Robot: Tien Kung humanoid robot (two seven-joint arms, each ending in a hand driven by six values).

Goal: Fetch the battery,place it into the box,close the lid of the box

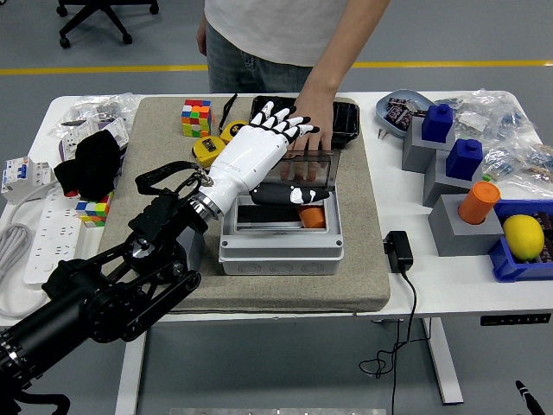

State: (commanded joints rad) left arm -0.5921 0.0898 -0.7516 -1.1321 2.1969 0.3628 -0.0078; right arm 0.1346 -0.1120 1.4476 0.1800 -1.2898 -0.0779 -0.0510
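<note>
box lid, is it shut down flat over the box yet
No, the clear lid stands raised at the far edge of the grey box, with the left hand against it and an orange battery showing inside the open box.

The box point(281, 238) sits on the mat point(147, 251), near the mat's front edge, lid point(302, 166) raised at its far side. The battery point(312, 215) lies inside the box, toward its right wall. The left hand point(263, 156) reaches in from the left, over the box's rear — thumb above the battery. Behind the lid, a person's hand point(308, 128) rests on a tray point(346, 117). Left of the tray: two tape measures point(210, 149) and a cube point(196, 117). An adapter point(398, 251) lies right of the mat.
</note>
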